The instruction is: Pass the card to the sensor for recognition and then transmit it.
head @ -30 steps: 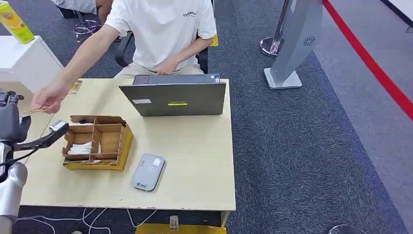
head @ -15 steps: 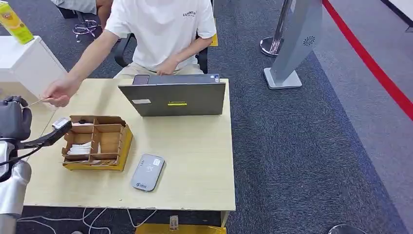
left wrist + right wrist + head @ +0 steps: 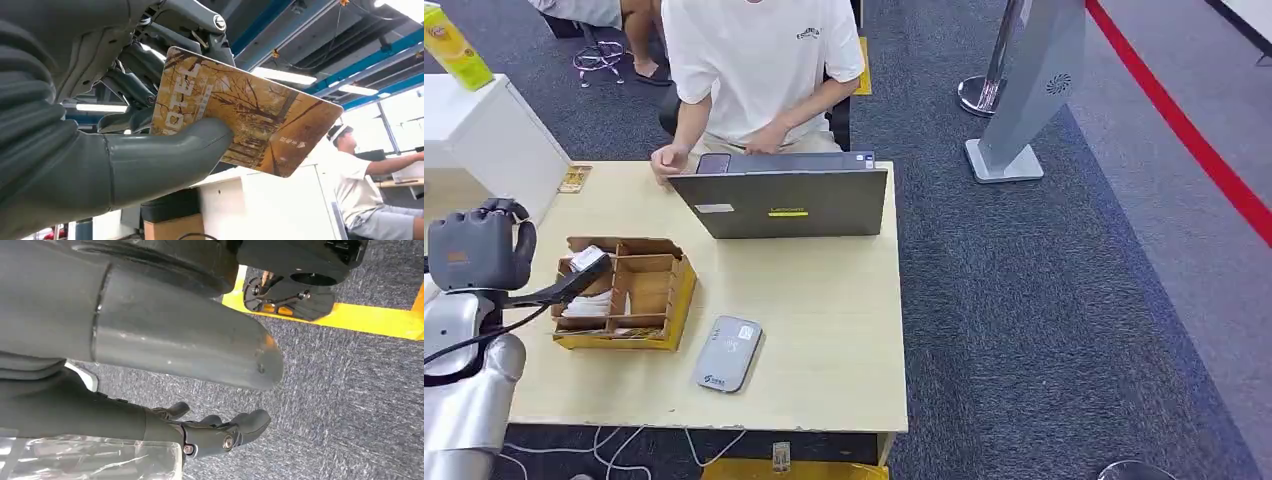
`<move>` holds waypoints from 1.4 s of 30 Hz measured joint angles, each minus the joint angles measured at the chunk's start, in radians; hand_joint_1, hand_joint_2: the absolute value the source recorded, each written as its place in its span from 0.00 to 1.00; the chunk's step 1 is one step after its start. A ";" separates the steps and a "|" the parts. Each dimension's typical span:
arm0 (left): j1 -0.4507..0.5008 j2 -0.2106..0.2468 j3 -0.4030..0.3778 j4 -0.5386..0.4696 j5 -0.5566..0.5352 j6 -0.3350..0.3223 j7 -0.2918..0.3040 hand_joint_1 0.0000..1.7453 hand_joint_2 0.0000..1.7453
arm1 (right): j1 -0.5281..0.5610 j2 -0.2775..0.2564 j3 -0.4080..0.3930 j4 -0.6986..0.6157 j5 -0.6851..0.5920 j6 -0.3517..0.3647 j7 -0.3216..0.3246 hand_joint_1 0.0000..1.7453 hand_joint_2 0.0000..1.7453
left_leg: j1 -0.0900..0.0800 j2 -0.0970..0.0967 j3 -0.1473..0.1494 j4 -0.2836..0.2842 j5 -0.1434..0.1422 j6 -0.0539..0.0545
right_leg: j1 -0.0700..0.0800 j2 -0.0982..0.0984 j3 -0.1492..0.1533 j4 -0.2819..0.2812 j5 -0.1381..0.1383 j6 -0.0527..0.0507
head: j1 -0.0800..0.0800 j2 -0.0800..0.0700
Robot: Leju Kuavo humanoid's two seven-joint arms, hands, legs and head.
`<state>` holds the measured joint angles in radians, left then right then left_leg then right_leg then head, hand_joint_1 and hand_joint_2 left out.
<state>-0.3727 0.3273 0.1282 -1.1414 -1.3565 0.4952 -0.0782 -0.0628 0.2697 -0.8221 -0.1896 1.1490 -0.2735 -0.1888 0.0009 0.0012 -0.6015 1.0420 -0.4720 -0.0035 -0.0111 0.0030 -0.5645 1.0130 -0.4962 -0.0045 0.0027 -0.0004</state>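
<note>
A brown and gold hotel card (image 3: 250,117) is pinched between the thumb and the dark fingers of my left hand (image 3: 150,155). In the head view my left hand (image 3: 482,250) hovers at the table's left edge, just left of the cardboard box (image 3: 624,290), and it hides the card there. The grey card sensor (image 3: 727,352) lies flat on the table near the front edge, to the right of the box. My right hand (image 3: 165,355) hangs over the carpet with its fingers (image 3: 220,435) apart and nothing in it.
A person in a white shirt (image 3: 759,60) sits behind an open grey laptop (image 3: 779,200), one hand at its left corner. Another card (image 3: 576,178) lies at the wooden table's (image 3: 824,330) far left. A white cabinet (image 3: 484,130) stands left of it.
The person's arm, stretched out with a card beside my left hand, has drawn back to the laptop. My left hand has shifted right, closer to the box.
</note>
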 joint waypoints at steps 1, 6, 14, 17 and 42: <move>0.001 -0.003 0.000 -0.005 0.000 0.000 0.000 1.00 1.00 | 0.000 0.000 -0.001 0.000 0.000 0.000 0.000 0.00 0.00 | 0.000 0.000 0.000 0.000 0.000 0.000 | 0.000 0.000 0.000 0.000 0.000 0.000 | 0.000 0.000; 0.058 -0.050 -0.034 -0.095 -0.026 0.040 -0.045 1.00 1.00 | 0.000 0.002 -0.009 0.002 -0.003 -0.003 0.001 0.00 0.00 | 0.000 0.000 0.000 0.000 0.000 0.000 | 0.000 0.000 0.000 0.000 0.000 0.000 | -0.001 0.000; 0.254 -0.204 -0.313 -0.382 -0.175 -0.053 0.042 1.00 1.00 | 0.000 0.011 -0.029 0.002 -0.011 -0.018 -0.001 0.00 0.00 | -0.002 0.000 -0.001 0.001 -0.002 0.003 | -0.002 -0.001 0.000 -0.002 0.000 0.001 | 0.000 0.000; 0.267 -0.222 -0.388 -0.397 -0.173 -0.130 0.081 1.00 1.00 | 0.000 0.012 -0.037 0.002 -0.023 -0.018 -0.002 0.00 0.00 | -0.002 -0.001 -0.001 0.001 -0.002 0.003 | -0.002 -0.002 0.000 -0.002 0.000 0.001 | -0.001 0.000; 0.295 -0.308 -0.439 -0.157 -0.107 -0.392 0.284 1.00 1.00 | 0.000 0.013 -0.067 0.002 -0.021 -0.018 0.018 0.00 0.00 | -0.002 -0.001 -0.001 0.000 -0.002 0.003 | -0.001 -0.002 0.001 -0.001 0.000 0.002 | -0.002 0.000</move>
<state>-0.0781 0.0191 -0.3105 -1.2982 -1.4637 0.1034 0.2056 -0.0633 0.2831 -0.8888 -0.1873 1.1280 -0.2914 -0.1709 -0.0012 0.0003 -0.6026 1.0425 -0.4736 -0.0008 -0.0125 0.0009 -0.5638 1.0119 -0.4965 -0.0030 0.0011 -0.0004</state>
